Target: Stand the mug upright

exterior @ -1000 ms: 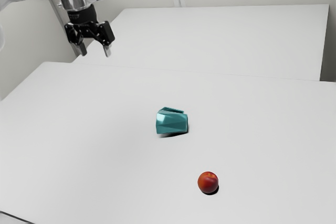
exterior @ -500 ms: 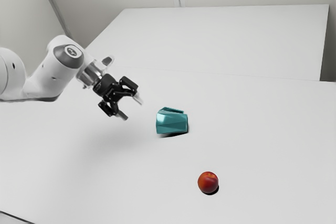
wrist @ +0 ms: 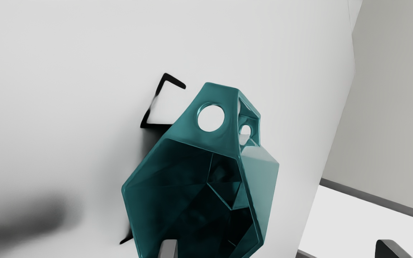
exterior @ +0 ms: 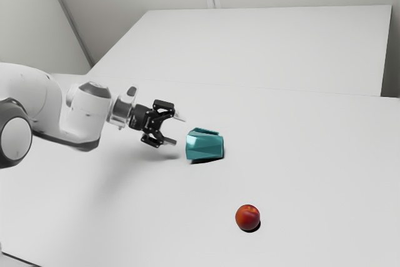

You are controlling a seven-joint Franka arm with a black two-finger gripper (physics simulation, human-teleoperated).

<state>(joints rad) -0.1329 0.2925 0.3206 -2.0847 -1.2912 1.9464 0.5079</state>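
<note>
you, operator, have a toppled teal mug (exterior: pixel 204 146) before you on the white table (exterior: pixel 125 217), lying on its side with its open mouth toward the gripper (exterior: pixel 176 130) and its handle (wrist: pixel 221 118) jutting off one side of the body. your gripper hangs low, just short of the mouth in the exterior view, its two fingers spread and gripping nothing. nearer the exterior view's bottom edge, a red fruit (exterior: pixel 247 217) sits on the table, well apart from the mug. the step in hand looks like the approach for a grasp: from the wrist view, one fingertip lines up with the hollow of the mouth while the other stands out past the mug's outer wall. the next move likely calls for you to ease forward so that the wall comes between the fingers, then close on it, lift slightly and turn the mouth upward before lowering the base to the table. watch the rim, since a fingertip that catches it could shove or roll the mug rather than straddle the wall.
</note>
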